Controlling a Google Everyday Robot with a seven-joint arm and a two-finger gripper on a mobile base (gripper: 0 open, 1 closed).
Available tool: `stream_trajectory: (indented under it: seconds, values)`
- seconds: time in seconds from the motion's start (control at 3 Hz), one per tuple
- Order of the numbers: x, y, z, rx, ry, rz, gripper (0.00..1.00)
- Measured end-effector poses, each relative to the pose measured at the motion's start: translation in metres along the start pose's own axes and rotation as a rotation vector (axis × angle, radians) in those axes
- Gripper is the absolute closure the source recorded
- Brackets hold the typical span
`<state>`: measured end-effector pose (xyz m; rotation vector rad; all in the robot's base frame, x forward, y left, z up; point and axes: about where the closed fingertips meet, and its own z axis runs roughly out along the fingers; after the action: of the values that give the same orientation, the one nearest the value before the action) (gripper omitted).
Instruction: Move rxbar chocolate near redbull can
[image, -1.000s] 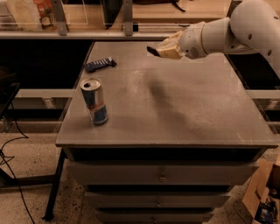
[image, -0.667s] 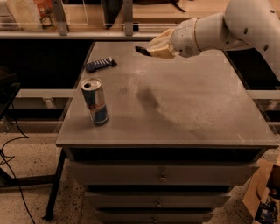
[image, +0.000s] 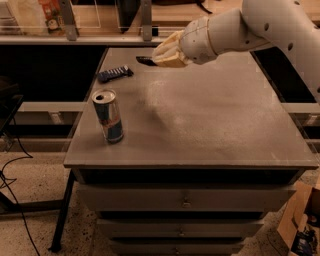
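Note:
The redbull can (image: 108, 116) stands upright near the front left of the grey table (image: 215, 125). My gripper (image: 161, 55) hangs above the table's far middle, a little right of the can's line and well behind it. It is shut on the rxbar chocolate (image: 145, 60), of which only a dark end sticks out to the left of the pale fingers (image: 170, 47). The rest of the bar is hidden in the gripper.
A dark blue wrapped bar (image: 115, 74) lies at the far left of the table, behind the can. A shelf with bottles and metal posts (image: 145, 20) runs behind the table. Drawers (image: 185, 200) sit under the top; a cardboard box (image: 300, 225) stands at the lower right.
My arm has carried the bar leftward across the far part of the table, towards the can's side. The can and the blue bar have not moved.

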<state>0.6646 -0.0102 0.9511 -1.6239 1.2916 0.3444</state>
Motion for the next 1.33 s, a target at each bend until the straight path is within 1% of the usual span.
stream_trajectory:
  seconds: [0.33,0.67,1.0,1.33]
  values:
    - [-0.011,0.01,0.007,-0.029,-0.002,-0.068,1.0]
    - [-0.018,0.022,0.012,-0.063,-0.002,-0.122,1.0]
    - [-0.023,0.036,0.015,-0.088,-0.001,-0.161,1.0]
    - [-0.028,0.045,0.017,-0.101,0.005,-0.191,1.0]
